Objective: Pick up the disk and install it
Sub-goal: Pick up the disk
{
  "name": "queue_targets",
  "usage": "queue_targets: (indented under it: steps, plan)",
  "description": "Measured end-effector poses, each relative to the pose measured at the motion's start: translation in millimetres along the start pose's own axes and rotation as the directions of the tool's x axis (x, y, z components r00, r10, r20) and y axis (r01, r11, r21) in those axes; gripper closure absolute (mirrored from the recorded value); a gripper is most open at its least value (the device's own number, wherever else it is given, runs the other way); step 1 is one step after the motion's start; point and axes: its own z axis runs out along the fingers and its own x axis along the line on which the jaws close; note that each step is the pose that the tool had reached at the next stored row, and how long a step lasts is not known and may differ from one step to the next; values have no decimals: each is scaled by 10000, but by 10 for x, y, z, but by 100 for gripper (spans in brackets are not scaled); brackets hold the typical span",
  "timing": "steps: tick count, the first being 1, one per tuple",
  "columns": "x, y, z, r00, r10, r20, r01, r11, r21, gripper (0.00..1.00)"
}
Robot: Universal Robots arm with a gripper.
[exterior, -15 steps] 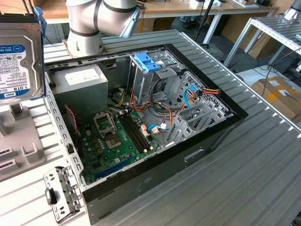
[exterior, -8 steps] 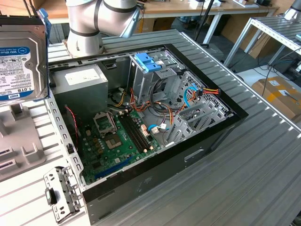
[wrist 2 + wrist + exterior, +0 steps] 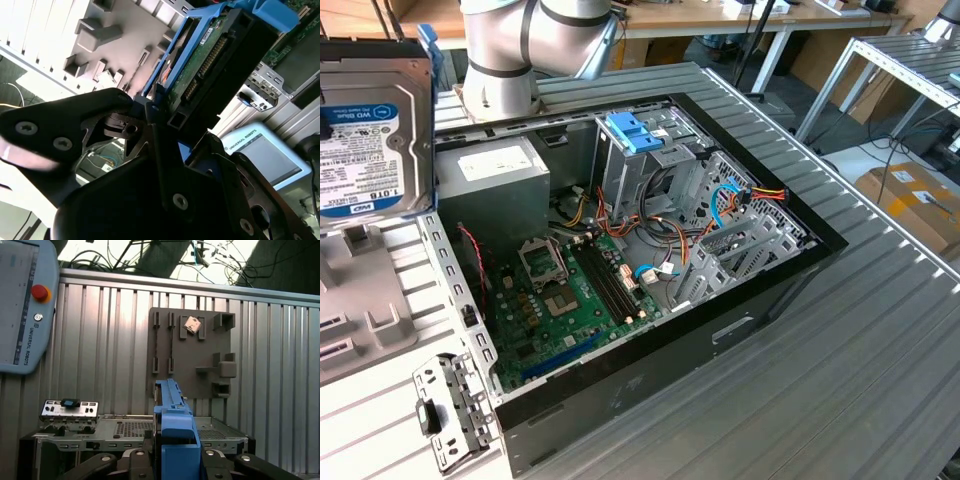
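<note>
The disk hangs in the air at the exterior view's upper left, its labelled face toward the camera, above the grey fixture plate and beside the open computer case. My gripper is shut on the disk: in the second wrist view its black fingers clamp one end of the dark body between the blue rails, circuit board showing. In the first wrist view the blue end tab of the disk stands upright between the fingers of the gripper.
Inside the case sit a paler blue bracket on the drive cage, a grey power supply box and the green motherboard. A metal port plate lies at the near corner. A teach pendant rests on the ribbed table.
</note>
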Motion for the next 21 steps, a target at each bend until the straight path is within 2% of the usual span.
queue_targets:
  steps: [21]
  plan:
    - [132,-183,-18,10000,0,0,0,10000,0,64]
